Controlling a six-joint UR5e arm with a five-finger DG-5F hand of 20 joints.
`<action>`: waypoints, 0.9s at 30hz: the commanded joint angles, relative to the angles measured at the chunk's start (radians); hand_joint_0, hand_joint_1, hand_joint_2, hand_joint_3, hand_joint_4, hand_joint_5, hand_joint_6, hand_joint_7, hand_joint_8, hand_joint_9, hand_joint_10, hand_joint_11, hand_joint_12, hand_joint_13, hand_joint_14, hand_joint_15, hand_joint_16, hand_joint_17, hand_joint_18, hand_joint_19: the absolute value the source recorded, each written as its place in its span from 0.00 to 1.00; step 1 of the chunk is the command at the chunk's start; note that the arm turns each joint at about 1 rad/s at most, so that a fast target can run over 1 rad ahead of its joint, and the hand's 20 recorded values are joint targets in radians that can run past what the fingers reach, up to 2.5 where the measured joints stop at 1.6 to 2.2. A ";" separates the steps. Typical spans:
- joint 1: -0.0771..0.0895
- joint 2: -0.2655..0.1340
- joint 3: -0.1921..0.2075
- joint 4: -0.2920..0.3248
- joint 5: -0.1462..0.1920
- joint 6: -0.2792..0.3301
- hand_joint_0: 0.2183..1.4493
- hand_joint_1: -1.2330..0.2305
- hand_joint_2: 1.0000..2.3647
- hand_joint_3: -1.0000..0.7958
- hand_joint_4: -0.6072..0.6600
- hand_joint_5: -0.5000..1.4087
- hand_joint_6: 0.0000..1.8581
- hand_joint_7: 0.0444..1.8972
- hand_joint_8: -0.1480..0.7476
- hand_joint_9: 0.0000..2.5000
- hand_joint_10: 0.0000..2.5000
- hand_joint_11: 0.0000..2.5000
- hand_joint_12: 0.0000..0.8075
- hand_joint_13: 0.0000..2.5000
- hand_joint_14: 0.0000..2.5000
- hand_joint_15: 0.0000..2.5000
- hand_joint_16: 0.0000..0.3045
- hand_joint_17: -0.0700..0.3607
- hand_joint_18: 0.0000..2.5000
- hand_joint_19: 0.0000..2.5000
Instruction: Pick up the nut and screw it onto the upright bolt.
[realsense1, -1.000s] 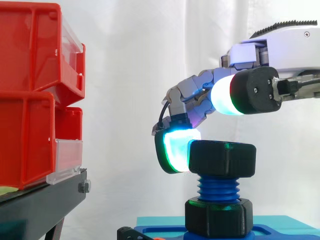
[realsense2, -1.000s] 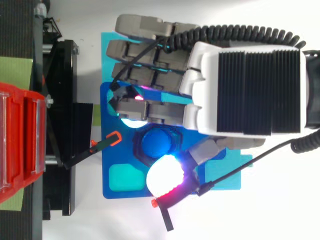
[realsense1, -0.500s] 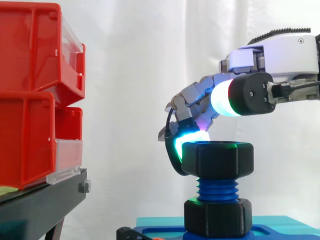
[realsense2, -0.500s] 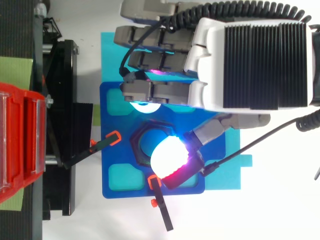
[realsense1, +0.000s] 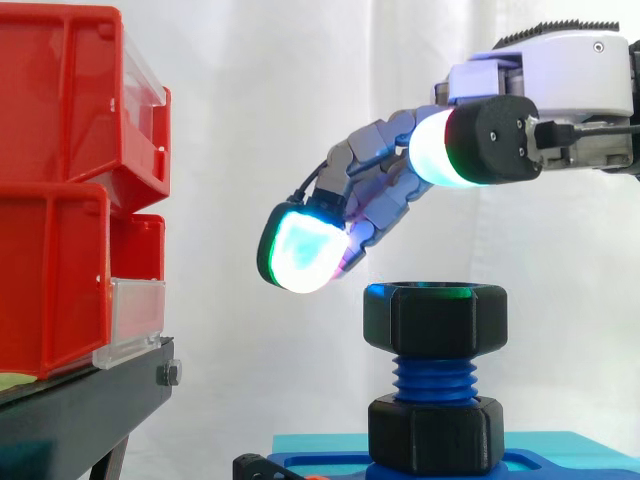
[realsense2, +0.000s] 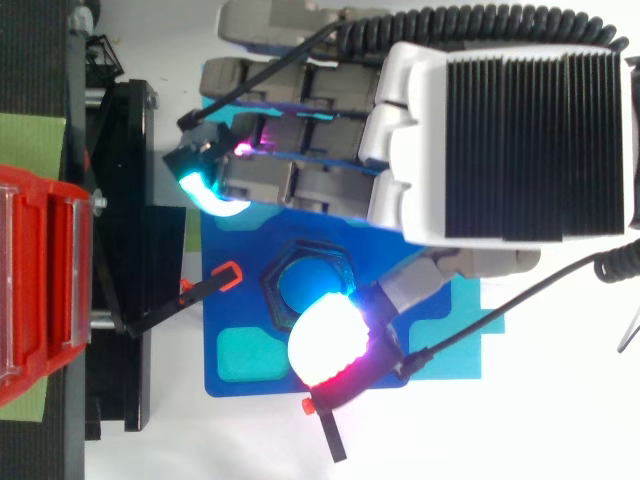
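At the left we see red bins stacked on a black stand. Right of them, in the side view, a glowing cyan fingertip hangs in the air, up and to the left of the nut and clear of it. The nut sits level on the upright blue bolt. A few threads show bare between it and a lower nut at the bolt's foot. From above, we look through the nut's hole onto the bolt's blue top. The bolt stands on a blue plate, which carries an orange clip just left of the nut. The hand comes in from the right with its fingers stretched out, slanting down to the left. They are spread from the thumb and hold nothing. The thumb pad, white with a red edge, hovers above the nut without touching it.
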 joint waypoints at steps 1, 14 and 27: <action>0.018 -0.001 0.000 0.013 0.012 -0.001 0.24 0.78 0.00 0.28 0.66 0.19 0.27 0.34 0.42 0.25 0.00 0.00 0.32 0.16 0.00 0.00 0.08 0.30 0.02 0.00; 0.061 -0.001 0.000 -0.032 0.050 0.017 0.24 0.78 0.00 0.28 0.70 0.22 0.27 0.49 0.44 0.25 0.00 0.00 0.32 0.16 0.00 0.00 0.09 0.30 0.02 0.00; 0.065 -0.001 -0.001 -0.073 0.044 0.025 0.26 0.75 0.00 0.28 0.66 0.25 0.27 0.64 0.46 0.27 0.00 0.00 0.30 0.17 0.00 0.00 0.07 0.28 0.04 0.00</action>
